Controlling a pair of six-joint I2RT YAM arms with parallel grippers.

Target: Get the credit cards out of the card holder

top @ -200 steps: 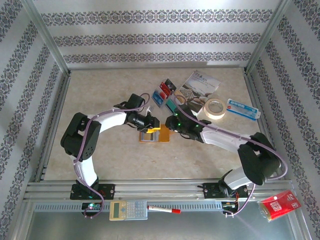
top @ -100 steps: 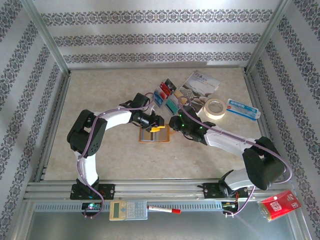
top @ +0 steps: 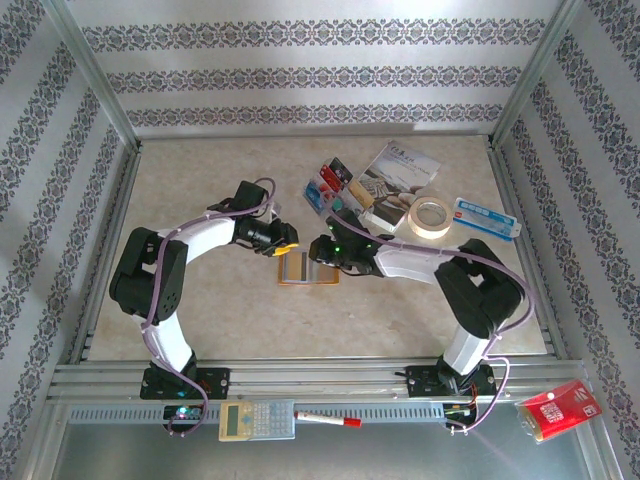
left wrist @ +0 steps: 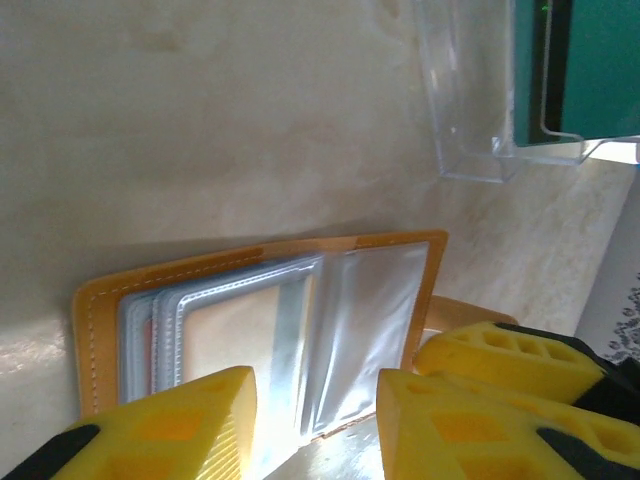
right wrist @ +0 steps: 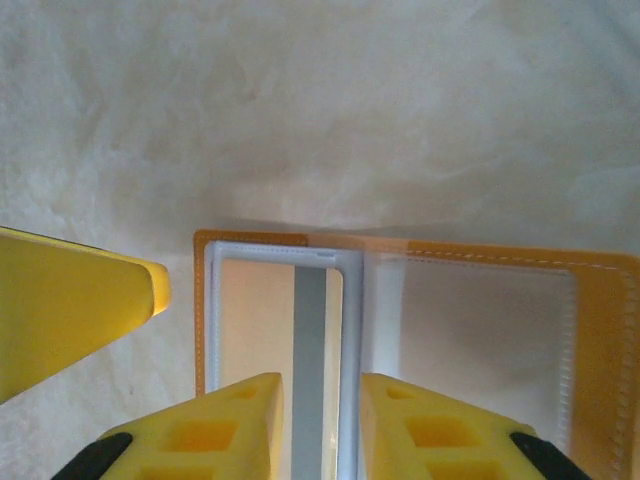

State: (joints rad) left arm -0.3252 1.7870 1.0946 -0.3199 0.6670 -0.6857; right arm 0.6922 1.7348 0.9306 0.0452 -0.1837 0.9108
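— Wallet (top: 308, 270) lies open and flat on the tabletop (top: 220, 310), clear sleeves up, between the two arms. Anything inside?
— One sleeve (right wrist: 350, 320) seems to hold a tan card (right wrist: 250, 340) with a grey stripe, though I can't be sure. A clear plastic holder with cards (top: 330, 183) sits farther back, apart from the wallet.
— And the tools?
— Right tool (right wrist: 320, 385) hangs over that striped sleeve, jaws narrowly apart, clamped on nothing I can see. Left tool (left wrist: 315, 385) is at the wallet's edge just beside it, jaws a bit wider, also empty.
— What worries you?
— The sleeves look slick and floppy. If the right tool closes on plastic and card together, I'd expect the whole wallet to lift rather than the card slide out. I can't tell whether the left tool presses the wallet down; if it doesn't, any pull could drag it.
— The tools themselves?
— Their fingers are close together over the wallet. A careless move could knock them together or crease a sleeve.
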